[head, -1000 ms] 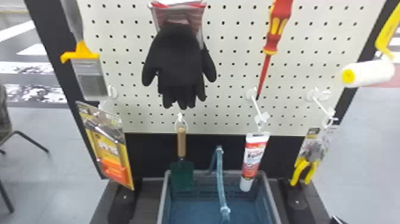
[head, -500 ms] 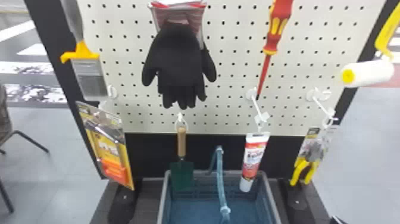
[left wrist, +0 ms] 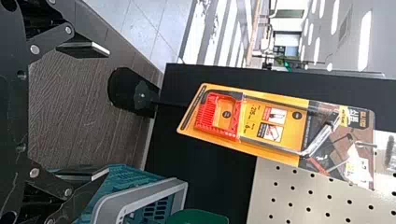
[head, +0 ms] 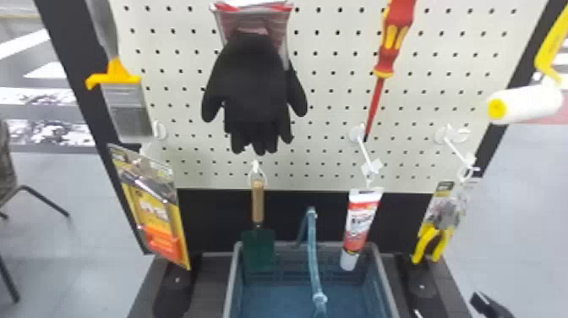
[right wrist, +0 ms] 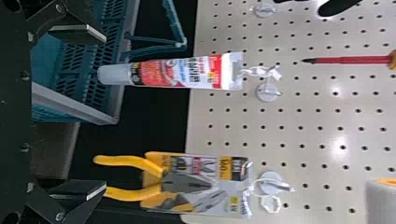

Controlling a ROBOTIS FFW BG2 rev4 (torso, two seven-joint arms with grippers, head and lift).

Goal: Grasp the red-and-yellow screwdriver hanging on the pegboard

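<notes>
Ref = basket. Right gripper off its right, left gripper toward its left; right wide, left part open, both empty. Tube hangs over its back right corner. Farthest: red-and-yellow screwdriver on pegboard, high behind basket's right side.

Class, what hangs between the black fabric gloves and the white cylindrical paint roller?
Between the gloves and the roller, the head view shows the red-and-yellow screwdriver, hanging tip down.
</notes>
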